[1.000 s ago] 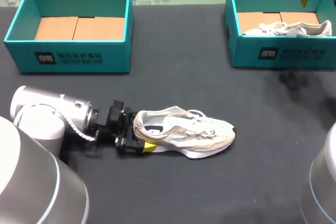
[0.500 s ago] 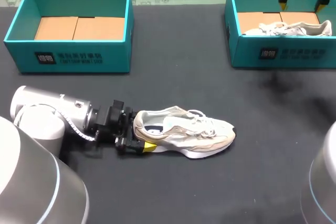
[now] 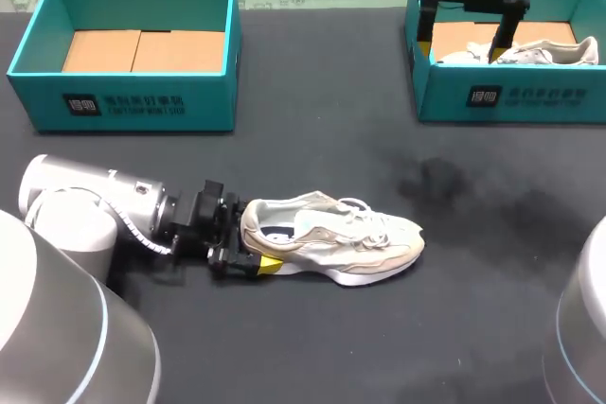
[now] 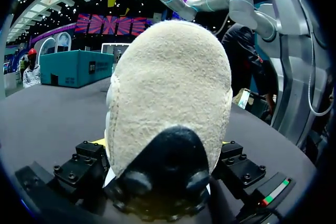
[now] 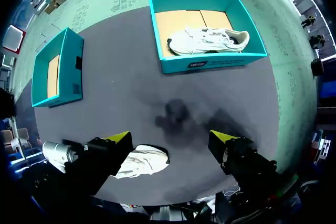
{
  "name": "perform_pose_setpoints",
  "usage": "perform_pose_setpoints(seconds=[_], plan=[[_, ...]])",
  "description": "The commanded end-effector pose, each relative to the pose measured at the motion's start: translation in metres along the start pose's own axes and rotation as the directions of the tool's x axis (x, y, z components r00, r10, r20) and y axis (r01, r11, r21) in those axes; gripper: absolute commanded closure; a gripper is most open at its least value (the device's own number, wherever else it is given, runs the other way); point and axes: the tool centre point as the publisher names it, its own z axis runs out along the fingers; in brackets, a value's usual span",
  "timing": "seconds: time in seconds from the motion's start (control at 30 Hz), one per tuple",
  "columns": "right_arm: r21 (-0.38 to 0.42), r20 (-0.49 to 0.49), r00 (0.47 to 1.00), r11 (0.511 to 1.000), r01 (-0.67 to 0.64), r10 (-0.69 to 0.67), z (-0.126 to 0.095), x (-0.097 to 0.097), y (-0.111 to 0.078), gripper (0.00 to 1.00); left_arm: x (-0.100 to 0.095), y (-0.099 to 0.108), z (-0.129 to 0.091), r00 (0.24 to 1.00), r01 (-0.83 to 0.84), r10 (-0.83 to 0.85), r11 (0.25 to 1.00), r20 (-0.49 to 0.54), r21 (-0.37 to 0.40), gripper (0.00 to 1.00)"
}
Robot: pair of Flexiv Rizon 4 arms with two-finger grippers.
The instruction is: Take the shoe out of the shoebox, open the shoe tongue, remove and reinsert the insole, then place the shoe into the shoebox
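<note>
A pale sneaker [image 3: 331, 237] stands upright on the dark table, toe to the right. My left gripper [image 3: 248, 257] lies flat at its heel and stands open, one yellow fingertip [image 3: 270, 265] along the near side. In the left wrist view the heel [image 4: 170, 103] fills the gap between the fingers. My right gripper [image 3: 462, 35] hangs open and empty over the right teal shoebox [image 3: 502, 96], which holds a second sneaker [image 3: 535, 52]. From high up, the right wrist view shows that gripper [image 5: 170, 138], the sneaker on the table [image 5: 142, 161] and the box's sneaker [image 5: 207, 40].
An empty teal shoebox [image 3: 128, 101] with a cardboard floor stands at the back left, also seen as the left shoebox [image 5: 55, 69] in the right wrist view. Bare dark tabletop [image 3: 379, 158] lies between the boxes and the sneaker.
My right gripper has moved left along the back of the right shoebox and come further into view. The left arm and the sneaker on the table have not moved.
</note>
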Motion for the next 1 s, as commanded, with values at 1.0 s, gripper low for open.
perform_pose_setpoints(seconds=[1.0], plan=[[0.02, 0.026, 0.999, 0.999, -0.033, 0.033, 0.016, 0.087, -0.125, 0.0, -0.002, 0.001, 0.002, 1.0, 0.001, -0.001, 1.0, 0.001, -0.001, 1.0]])
